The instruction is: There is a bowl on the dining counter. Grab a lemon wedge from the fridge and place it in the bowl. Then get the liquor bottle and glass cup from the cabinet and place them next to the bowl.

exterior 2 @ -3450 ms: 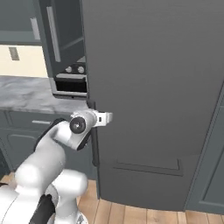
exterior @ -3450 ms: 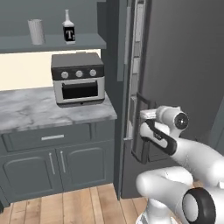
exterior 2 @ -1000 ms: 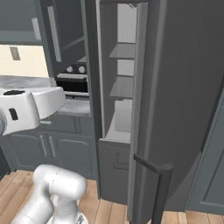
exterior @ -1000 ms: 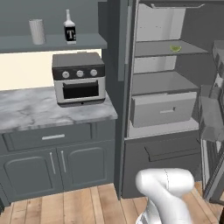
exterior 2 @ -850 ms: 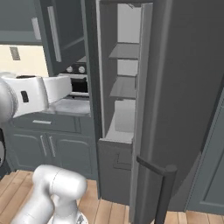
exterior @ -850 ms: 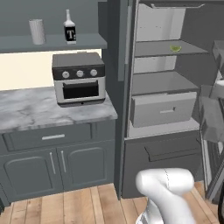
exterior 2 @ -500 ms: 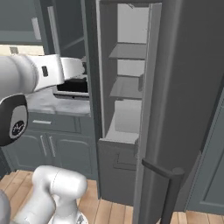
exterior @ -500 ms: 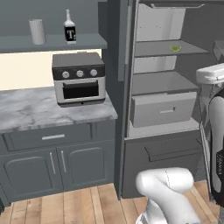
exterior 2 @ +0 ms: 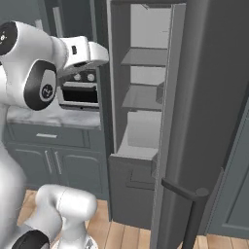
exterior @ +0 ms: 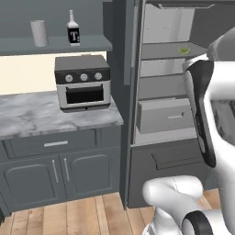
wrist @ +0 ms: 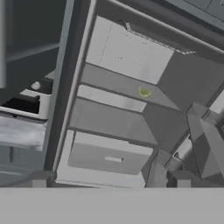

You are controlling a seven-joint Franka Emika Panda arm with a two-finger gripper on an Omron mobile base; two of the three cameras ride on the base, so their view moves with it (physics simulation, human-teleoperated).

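- Fridge [exterior: 183, 119]: door swung wide, interior facing the arm; shelves and a pale drawer [exterior: 166, 115] exposed; in the hand view the whole compartment lies ahead of the gripper, tilted by the roll of the hand
- Arm: raised high, forearm level with the upper shelves and outside the cavity; in the right base view its hand end points toward the open fridge from the hinge-free side
- Gripper [wrist: 109, 186]: jaws spread fully, nothing between them; the fingertips themselves are hard to make out at the bottom of the hand view
- Lemon wedge [wrist: 144, 92]: small yellow-green piece on an upper shelf [exterior: 172, 50], near its front edge; it lies ahead of the gripper and well apart, above the drawer; its long axis is too small to judge
- Governing relation: the wedge sits ahead and slightly to one side of the gripper's line of sight; the coming reach would likely run forward along that shelf level, clearing the shelf lip
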